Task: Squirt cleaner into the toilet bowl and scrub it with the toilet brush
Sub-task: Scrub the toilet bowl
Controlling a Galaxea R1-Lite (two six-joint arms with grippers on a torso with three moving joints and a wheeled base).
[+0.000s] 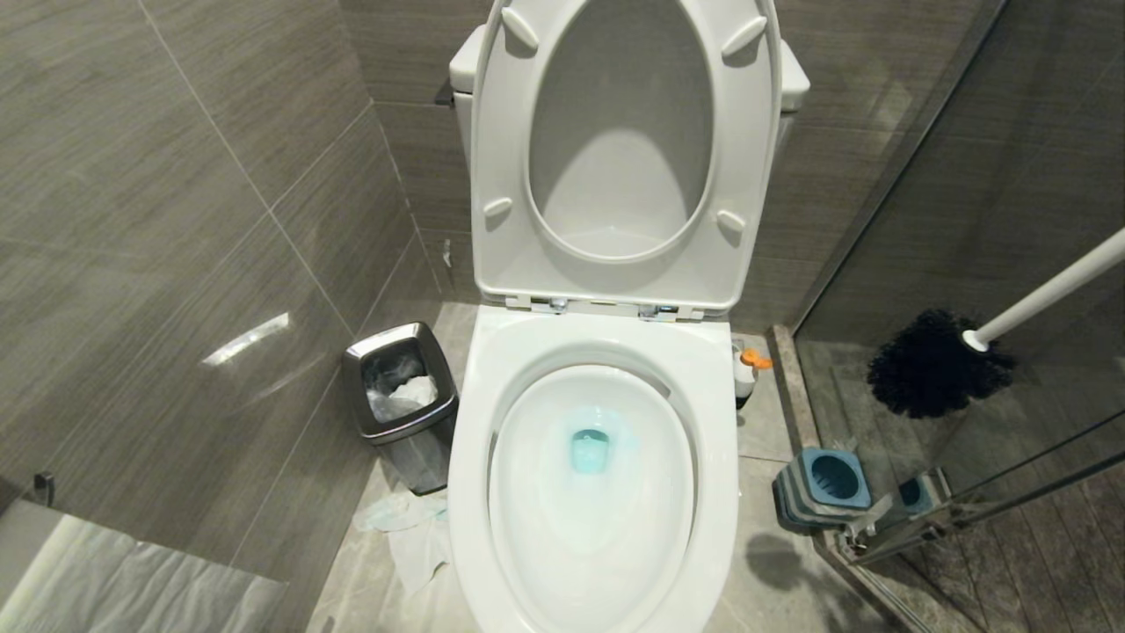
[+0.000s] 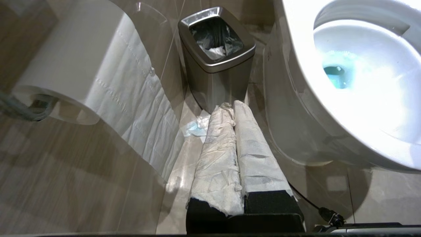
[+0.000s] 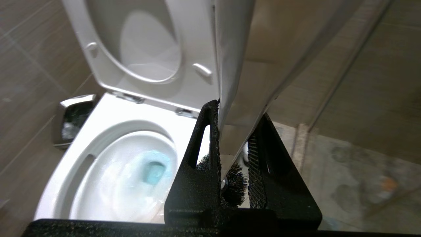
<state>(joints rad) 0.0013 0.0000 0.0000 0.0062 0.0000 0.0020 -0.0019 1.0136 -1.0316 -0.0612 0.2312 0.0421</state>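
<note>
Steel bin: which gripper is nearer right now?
Left. The left gripper hangs shut just in front of the steel bin, between wall and toilet bowl. The right gripper holds the toilet brush on the bowl's far side.

- Even indoor light is falling from above, and the toilet bowl [image 1: 598, 563] is glaring white in all three views, its inner detail washing out in the left wrist view.
- A bright streak is reflecting off the glossy wall tiles [image 1: 250, 338].
- Soft shadows are lying on the floor beside the brush holder [image 1: 824, 488].
- The right wrist view is smearing with blur, especially at its far side.
- Straight lines are bowing at the picture edges.
</note>
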